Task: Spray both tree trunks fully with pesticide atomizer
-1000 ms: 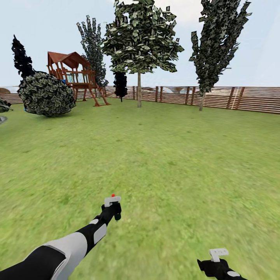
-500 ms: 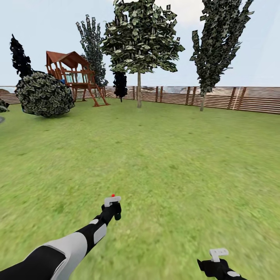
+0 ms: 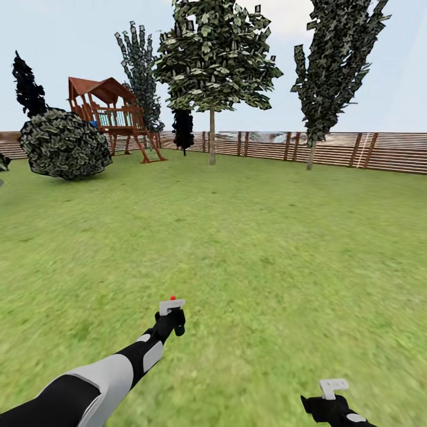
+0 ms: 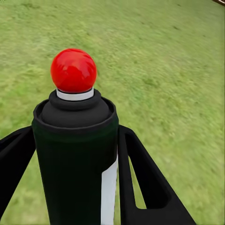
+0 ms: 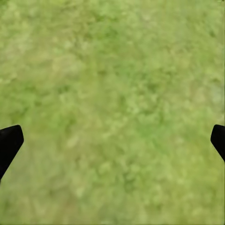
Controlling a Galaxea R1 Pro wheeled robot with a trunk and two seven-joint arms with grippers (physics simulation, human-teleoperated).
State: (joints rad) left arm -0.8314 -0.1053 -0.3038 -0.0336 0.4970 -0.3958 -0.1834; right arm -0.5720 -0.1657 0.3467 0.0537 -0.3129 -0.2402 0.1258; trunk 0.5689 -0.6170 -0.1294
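Observation:
My left gripper [image 3: 169, 323] is shut on the pesticide atomizer [image 3: 171, 306], held upright over the lawn with its black head and red dot on top. In the left wrist view the dark bottle [image 4: 75, 154] with its red ball stands between the two black fingers [image 4: 143, 178]. My right gripper [image 3: 332, 398] hangs low at the right, open over bare grass, its fingertips [image 5: 10, 143] wide apart. A tree [image 3: 213, 56] with a wide canopy and a straight trunk [image 3: 212, 141] stands far ahead by the fence. A taller, narrower tree [image 3: 335, 65] stands to its right.
Green lawn [image 3: 249, 237] stretches ahead to a brown slat fence [image 3: 379, 151]. A wooden play tower [image 3: 110, 112] and a round dark bush [image 3: 64, 144] stand at the far left, with dark narrow trees [image 3: 139, 74] behind them.
The whole view has drifted slightly, the bush and play tower sliding left, so the camera moved. Both arms and the held atomizer keep their places in the picture.

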